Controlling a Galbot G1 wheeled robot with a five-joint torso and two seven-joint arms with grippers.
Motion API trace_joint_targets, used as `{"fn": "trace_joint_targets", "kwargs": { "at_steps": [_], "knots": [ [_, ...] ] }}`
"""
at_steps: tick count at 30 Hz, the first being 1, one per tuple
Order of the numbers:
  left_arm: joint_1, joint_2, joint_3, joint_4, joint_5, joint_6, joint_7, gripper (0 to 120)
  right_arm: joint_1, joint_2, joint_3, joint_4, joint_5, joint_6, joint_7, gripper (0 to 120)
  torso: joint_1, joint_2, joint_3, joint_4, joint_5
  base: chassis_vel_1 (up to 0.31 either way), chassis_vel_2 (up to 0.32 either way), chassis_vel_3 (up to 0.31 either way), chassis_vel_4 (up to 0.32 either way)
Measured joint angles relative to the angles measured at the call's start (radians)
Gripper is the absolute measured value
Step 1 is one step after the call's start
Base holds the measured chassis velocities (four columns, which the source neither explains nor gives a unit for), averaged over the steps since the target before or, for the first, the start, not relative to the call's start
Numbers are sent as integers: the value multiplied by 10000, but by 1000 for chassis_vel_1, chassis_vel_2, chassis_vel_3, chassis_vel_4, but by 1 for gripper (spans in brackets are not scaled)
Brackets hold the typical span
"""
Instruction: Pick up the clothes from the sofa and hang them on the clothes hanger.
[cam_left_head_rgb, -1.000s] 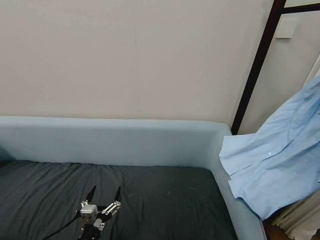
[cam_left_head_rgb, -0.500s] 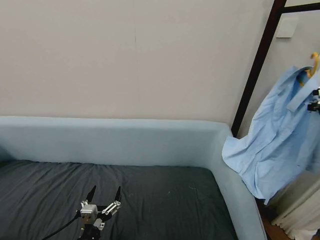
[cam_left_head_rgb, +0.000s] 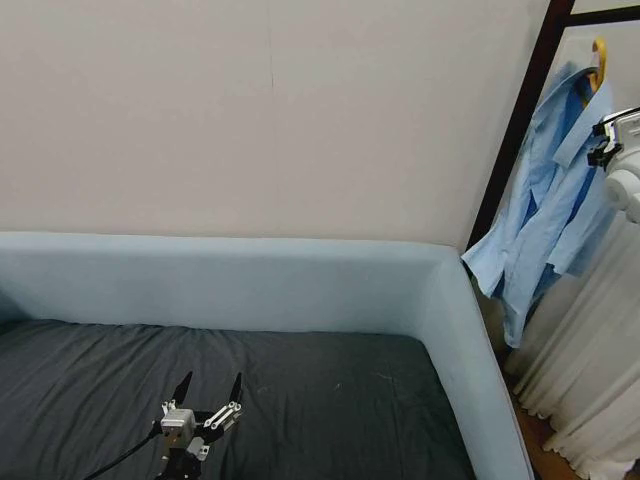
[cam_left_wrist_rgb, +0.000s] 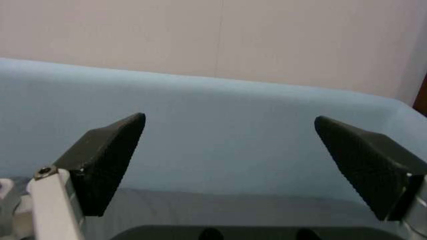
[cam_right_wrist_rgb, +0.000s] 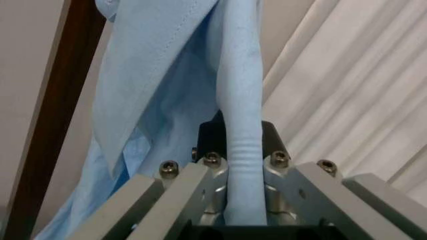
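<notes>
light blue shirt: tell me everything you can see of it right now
The light blue shirt looks like thin woven cotton with stitched seams. It hangs lengthwise, wrinkled, from a yellow hanger at its collar, beside the dark rack post and in front of the white curtain. Its lower hem drops near the end of the sofa arm; whether they touch cannot be told. The right gripper is shut on a rolled fold of it.

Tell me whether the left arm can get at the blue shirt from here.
Probably not. The left gripper hangs open low over the sofa seat, while the blue shirt hangs high beyond the armrest, by the dark pole, clamped in the right gripper.
</notes>
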Motion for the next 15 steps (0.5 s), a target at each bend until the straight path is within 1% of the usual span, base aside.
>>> {"fn": "trace_joint_targets", "kwargs": {
  "at_steps": [1, 3, 5, 7, 8, 10, 12, 15],
  "knots": [
    [0, 0, 0, 0, 0, 1, 0, 100, 250, 101, -212, -151, 23, 0, -14, 1, 0, 0, 0, 1, 0, 0, 0, 0, 0],
    [0, 0, 0, 0, 0, 1, 0, 100, 343, 141, -286, -212, 48, 0, -18, 1, -1, 1, 0, 3, -1, 0, 0, 0, 0],
    [0, 0, 0, 0, 0, 3, -1, 100, 901, 334, -677, -520, 313, -25, -24, 1, 0, 1, 1, 9, -4, 0, 0, 0, 0],
    [0, 0, 0, 0, 0, 6, 0, 100, 1559, 560, -1068, -808, 765, -156, -20, 1, 0, 0, 1, 9, -7, 0, 0, 0, 0],
    [0, 0, 0, 0, 0, 6, 0, 100, 1559, 560, -1068, -808, 765, -156, -20, 1, 0, 0, 1, 9, -7, 0, 0, 0, 0],
    [0, 0, 0, 0, 0, 6, -1, 100, 1972, 702, -1321, -935, 1329, -354, 60, 1, 0, 0, 0, 4, -6, 0, 0, 0, 0],
    [0, 0, 0, 0, 0, 6, 0, 100, 2324, 876, -1434, -1070, 2082, -687, 260, 1, 0, 1, 0, 5, -4, 0, 0, 0, 0],
    [0, 0, 0, 1, 0, 6, 0, 100, 2558, 1065, -1480, -1240, 2685, -931, 445, 1, -1, 1, 0, 5, -4, 0, 0, 0, 0]
  ]
}}
